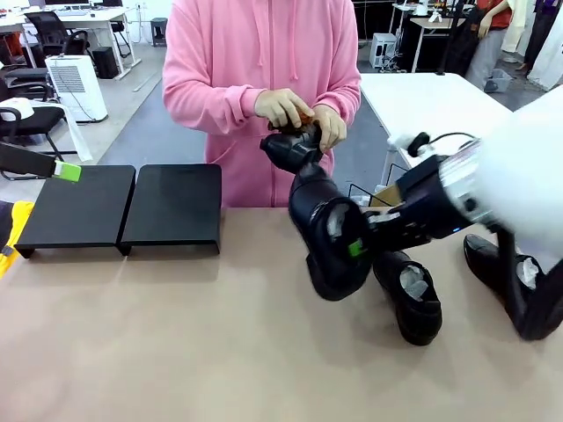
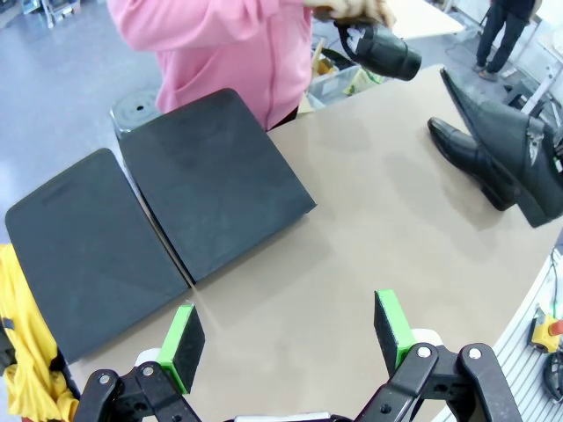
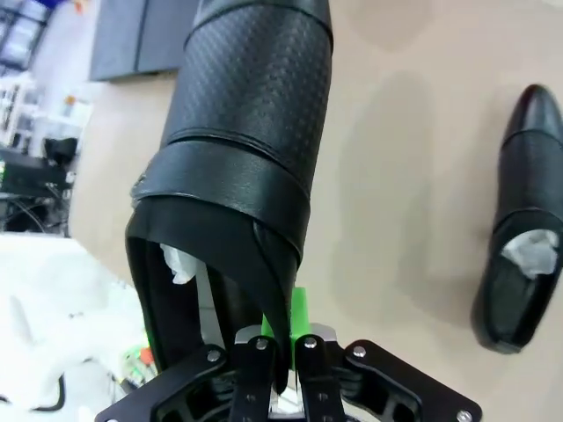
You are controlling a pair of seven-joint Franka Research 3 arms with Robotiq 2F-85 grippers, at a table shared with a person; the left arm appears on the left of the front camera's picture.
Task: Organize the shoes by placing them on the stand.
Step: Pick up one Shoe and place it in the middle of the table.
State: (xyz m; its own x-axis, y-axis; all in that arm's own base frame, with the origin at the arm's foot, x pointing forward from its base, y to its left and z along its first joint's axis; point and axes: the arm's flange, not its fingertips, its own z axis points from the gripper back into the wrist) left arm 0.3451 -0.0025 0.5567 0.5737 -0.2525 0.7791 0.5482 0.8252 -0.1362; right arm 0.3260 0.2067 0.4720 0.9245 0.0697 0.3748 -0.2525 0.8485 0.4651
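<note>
While the right jaws are clamped together on the rear collar of one shoe (image 3: 251, 132), that held shoe hangs tilted off the surface (image 1: 220, 343). Its toe points straight away from the jaws, and white paper (image 3: 176, 261) shows in the opening just beside one green pad (image 3: 297, 312). Second shoe (image 1: 410, 297) lies flat on the surface just below and beside the right jaws, paper-stuffed; can't tell whether it touches the held shoe. Third shoe (image 1: 500, 262) sits on the surface behind the right arm, partly hidden by it. Fourth shoe (image 1: 290, 149) is up in the person's hands (image 1: 283, 107), beyond the right jaws, over the far edge of the surface. Left jaws are wide apart, green pads (image 2: 186, 338) hovering over bare surface. Stand (image 2: 211, 176) is two matte-black panels side by side, edges touching. It is directly ahead of the left jaws and runs off to one side of them, well apart from the right jaws and all four shoes. Yellow item (image 2: 26, 360) lies against the nearer panel, close beside the left jaws; can't tell what it is.
</note>
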